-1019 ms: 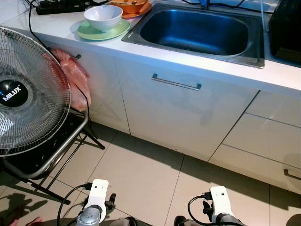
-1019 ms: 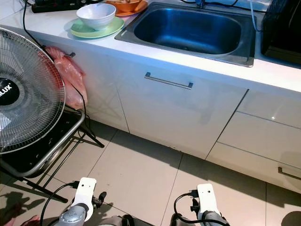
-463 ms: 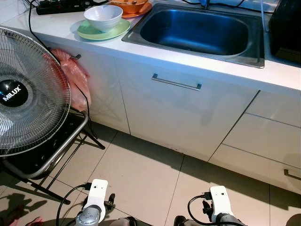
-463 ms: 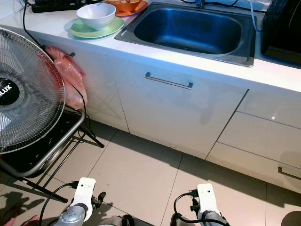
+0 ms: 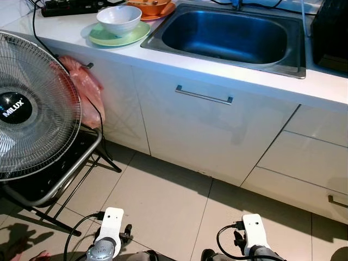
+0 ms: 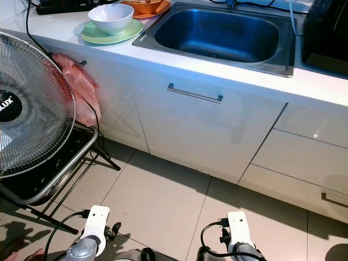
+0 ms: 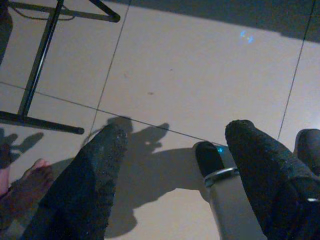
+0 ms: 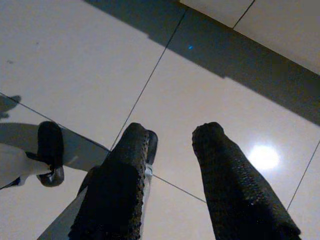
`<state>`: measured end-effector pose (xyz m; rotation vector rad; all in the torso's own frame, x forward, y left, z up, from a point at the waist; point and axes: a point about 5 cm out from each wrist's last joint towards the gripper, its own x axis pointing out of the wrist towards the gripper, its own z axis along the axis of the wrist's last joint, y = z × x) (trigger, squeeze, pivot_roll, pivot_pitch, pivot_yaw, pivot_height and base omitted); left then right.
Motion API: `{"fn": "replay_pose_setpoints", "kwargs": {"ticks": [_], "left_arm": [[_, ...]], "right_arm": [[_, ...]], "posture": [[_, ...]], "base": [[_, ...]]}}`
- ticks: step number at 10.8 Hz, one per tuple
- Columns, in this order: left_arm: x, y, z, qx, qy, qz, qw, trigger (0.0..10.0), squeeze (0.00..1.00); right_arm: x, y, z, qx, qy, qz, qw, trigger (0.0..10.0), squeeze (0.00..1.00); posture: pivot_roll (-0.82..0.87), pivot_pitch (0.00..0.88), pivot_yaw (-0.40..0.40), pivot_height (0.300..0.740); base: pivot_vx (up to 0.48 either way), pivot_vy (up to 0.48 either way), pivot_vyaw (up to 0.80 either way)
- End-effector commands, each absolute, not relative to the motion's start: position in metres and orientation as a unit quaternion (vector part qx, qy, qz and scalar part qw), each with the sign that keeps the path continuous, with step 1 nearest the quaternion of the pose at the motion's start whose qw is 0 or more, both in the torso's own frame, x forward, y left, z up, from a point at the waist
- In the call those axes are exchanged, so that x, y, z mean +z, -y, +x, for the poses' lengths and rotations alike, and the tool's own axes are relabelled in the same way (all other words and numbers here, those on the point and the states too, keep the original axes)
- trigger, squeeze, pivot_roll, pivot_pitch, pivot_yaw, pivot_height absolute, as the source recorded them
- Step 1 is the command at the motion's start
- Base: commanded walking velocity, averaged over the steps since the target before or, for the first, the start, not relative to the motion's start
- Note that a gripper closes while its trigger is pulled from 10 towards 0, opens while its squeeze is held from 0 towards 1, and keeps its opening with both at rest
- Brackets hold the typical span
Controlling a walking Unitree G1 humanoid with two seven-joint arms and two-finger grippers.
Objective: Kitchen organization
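Observation:
A white bowl (image 5: 119,19) rests on a green plate (image 5: 117,36) at the left end of the white counter (image 5: 228,70). Behind it an orange dish (image 5: 152,7) sits on an orange plate. The steel sink (image 5: 225,37) is set into the counter to their right. Both arms hang low over the tiled floor, far below the counter. In the left wrist view my left gripper (image 7: 177,132) is open and holds nothing. In the right wrist view my right gripper (image 8: 174,131) is open too, with only floor tiles beyond it.
A large fan (image 5: 33,106) stands on a black metal chair (image 5: 60,179) at the left, with a pink bag (image 5: 84,89) hung on the cabinet beside it. A cabinet door with a bar handle (image 5: 204,95) faces me, and drawers (image 5: 310,157) lie to its right. A person's foot (image 7: 25,185) is near the left gripper.

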<state>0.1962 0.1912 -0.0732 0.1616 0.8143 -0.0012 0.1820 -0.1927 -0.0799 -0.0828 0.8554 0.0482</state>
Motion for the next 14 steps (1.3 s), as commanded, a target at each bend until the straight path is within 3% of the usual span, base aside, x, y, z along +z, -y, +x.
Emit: {"fn": "replay_pose_setpoints", "kwargs": {"ticks": [1,14], "left_arm": [[-0.0754,-0.1948,0.1917,0.003,-0.404,0.080,0.911,10.0,0.00],[-0.0755,-0.1950,0.1916,0.004,-0.405,0.085,0.910,10.0,0.00]], "right_arm": [[-0.0819,0.1925,0.1792,0.020,-0.423,-0.035,0.905,10.0,0.00],[-0.0822,0.1922,0.1778,0.018,-0.420,-0.033,0.907,10.0,0.00]], "posture": [[-0.03,0.128,0.042,0.740],[-0.05,0.111,0.051,0.740]], "base": [[0.000,0.000,0.00],[0.000,0.000,0.00]]}}
